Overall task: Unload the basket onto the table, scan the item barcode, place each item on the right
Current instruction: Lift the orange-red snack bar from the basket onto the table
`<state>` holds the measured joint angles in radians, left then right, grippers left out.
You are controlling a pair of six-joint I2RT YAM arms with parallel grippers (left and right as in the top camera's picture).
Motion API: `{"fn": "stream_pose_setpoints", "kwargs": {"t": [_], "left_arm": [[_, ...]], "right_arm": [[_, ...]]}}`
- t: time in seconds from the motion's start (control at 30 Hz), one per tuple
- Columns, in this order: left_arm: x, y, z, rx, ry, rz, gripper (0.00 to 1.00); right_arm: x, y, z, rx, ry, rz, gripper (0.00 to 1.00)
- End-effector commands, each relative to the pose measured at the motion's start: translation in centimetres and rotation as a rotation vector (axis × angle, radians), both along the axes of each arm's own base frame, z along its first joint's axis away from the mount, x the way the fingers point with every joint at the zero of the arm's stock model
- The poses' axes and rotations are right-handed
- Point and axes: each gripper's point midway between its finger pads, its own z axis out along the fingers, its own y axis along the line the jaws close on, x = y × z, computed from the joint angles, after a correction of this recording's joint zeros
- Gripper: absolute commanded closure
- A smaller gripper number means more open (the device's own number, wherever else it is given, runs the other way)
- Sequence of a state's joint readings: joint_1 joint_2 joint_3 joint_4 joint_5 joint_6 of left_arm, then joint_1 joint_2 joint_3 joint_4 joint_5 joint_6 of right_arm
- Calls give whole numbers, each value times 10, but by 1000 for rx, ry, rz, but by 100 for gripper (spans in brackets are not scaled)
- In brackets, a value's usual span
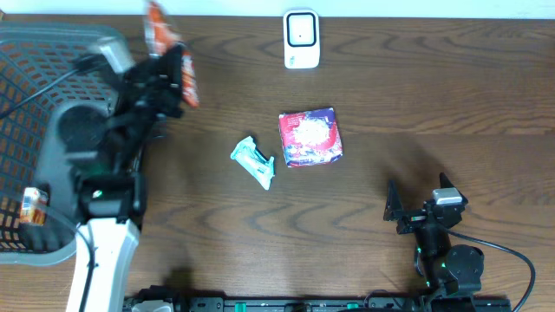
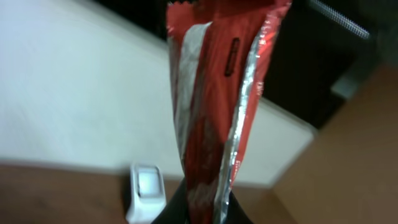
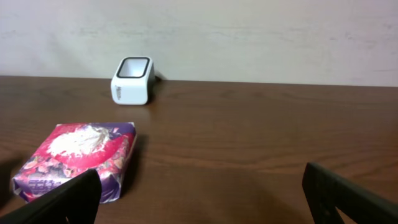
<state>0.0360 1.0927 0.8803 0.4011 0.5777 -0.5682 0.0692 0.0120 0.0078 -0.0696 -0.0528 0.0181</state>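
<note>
The item is a red and silver snack wrapper (image 1: 158,30), raised off the table beside the basket. My left gripper (image 1: 169,85) is shut on its lower end. In the left wrist view the wrapper (image 2: 214,93) stands tall out of the left gripper (image 2: 205,208), and a dark printed patch shows near its top. The white barcode scanner (image 1: 301,39) sits at the back middle of the table, to the right of the wrapper; the left wrist view shows the scanner (image 2: 146,190) low and left of the wrapper. My right gripper (image 1: 419,198) stands open at the front right, holding nothing.
A pink and purple packet (image 1: 310,137) lies mid-table, with a teal and white wrapper (image 1: 254,160) to its left. The grey basket (image 1: 26,52) fills the left edge and holds a small orange item (image 1: 33,205). The right wrist sees the packet (image 3: 78,155) and scanner (image 3: 132,79).
</note>
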Motion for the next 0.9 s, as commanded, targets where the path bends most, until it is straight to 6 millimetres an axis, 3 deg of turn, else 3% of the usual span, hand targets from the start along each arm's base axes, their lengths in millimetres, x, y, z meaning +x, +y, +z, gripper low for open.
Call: {"fn": "stream_pose_setpoints", "kwargs": {"t": [0.0,0.17,0.2,0.27,0.3,0.33,0.43,0.5,0.6,0.63,0.67,0.7,0.8,0.83,0.87], "left_arm": [[16,-52,-48,23,136,-138,93],[30,-101,-129,48,351,-248,92],[28,-117,-152,61,418,-282,60],[26,-130,-170,73,461,-311,53],[25,-130,-170,75,461,-313,45],[25,-131,-170,86,452,-315,31],[24,-130,-158,159,357,-325,23],[25,-127,-126,164,237,-315,22],[30,-93,-69,143,65,-180,22],[31,-62,-44,137,11,-71,22],[29,-49,-34,139,-16,-32,22],[24,-14,-10,139,-70,72,16],[12,55,22,141,-143,277,2],[3,89,32,149,-160,374,2],[-2,107,34,153,-160,422,2]], "right_arm": [[0,-1,0,10,-1,-7,1],[0,-1,0,10,-1,-7,1],[0,-1,0,10,-1,-7,1],[0,-1,0,10,-1,-7,1],[0,-1,0,10,-1,-7,1],[0,-1,0,10,-1,-7,1],[0,-1,0,10,-1,-7,1],[0,-1,0,10,-1,-7,1],[0,-1,0,10,-1,-7,1],[0,-1,0,10,-1,-7,1],[0,-1,0,10,-1,-7,1],[0,-1,0,10,-1,-7,1],[0,-1,0,10,-1,-7,1],[0,-1,0,10,-1,-7,1],[0,-1,0,10,-1,-7,1]]}}
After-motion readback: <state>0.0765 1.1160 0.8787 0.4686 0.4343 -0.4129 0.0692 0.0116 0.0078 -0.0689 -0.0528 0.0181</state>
